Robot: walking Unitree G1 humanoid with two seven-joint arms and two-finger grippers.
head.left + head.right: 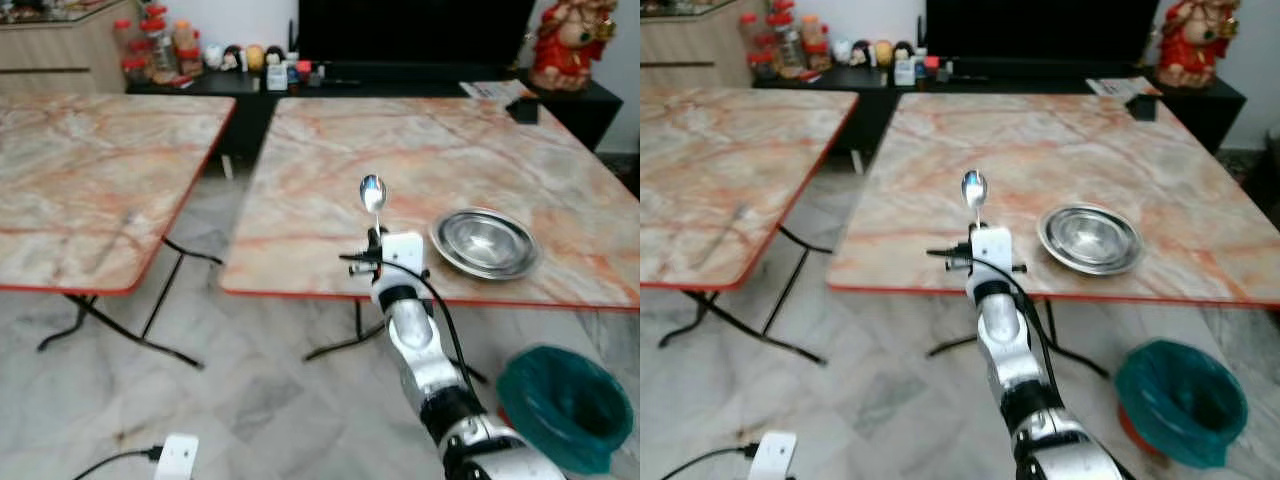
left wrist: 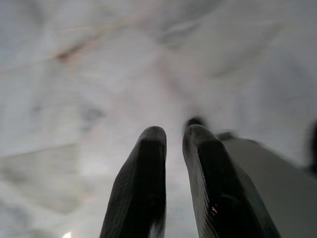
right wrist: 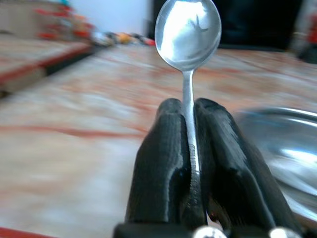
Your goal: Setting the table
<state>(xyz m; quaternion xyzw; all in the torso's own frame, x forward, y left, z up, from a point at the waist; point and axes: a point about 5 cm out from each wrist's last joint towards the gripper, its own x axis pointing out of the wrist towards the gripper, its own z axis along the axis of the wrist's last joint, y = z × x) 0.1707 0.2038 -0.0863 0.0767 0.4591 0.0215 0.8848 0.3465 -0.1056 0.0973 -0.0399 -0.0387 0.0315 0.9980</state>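
Right wrist view: right gripper (image 3: 189,144) clamped on shiny metal spoon (image 3: 188,34) (bowl up) | held over marble-patterned table's (image 1: 330,190) near edge, beside round steel plate (image 1: 485,243) | left gripper (image 2: 173,144) fingers nearly closed, nothing held

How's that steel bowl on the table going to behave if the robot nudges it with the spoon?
The steel bowl looks thin and shiny, so it is probably light and would likely slide on the smooth marble table rather than tip, being wide and shallow. It sits near the table's front edge, so a push that way might send it off. The spoon, clamped in the right gripper, looks stiff.
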